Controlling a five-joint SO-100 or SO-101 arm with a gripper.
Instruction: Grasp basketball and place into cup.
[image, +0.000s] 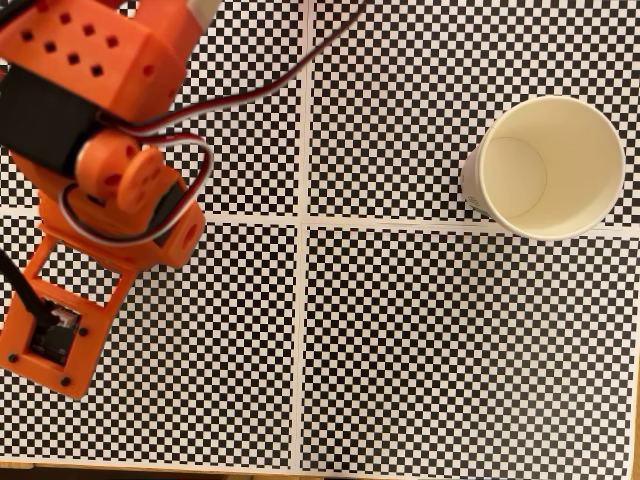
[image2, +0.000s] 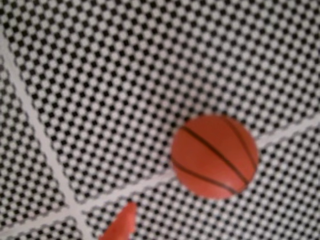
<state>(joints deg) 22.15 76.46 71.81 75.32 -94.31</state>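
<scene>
Wrist view: one orange fingertip (image2: 121, 224) enters at the bottom edge, apart from the ball (image2: 215, 156); the claw's opening cannot be judged. Fixed view: cup (image: 590, 215) upright on the checkered mat (image: 420, 340).

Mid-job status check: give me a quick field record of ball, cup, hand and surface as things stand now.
basketball: orange with black seams, resting on the checkered surface in the wrist view, beside a white line
cup: cream-white paper cup, upright, mouth open, inside empty, at the right of the fixed view
hand: one orange fingertip enters the wrist view's bottom edge, apart from the ball; open or shut cannot be told
arm: orange body at the fixed view's left
surface: black-and-white checkered sheets split by white lines
task state: ball not grasped, not in cup
</scene>
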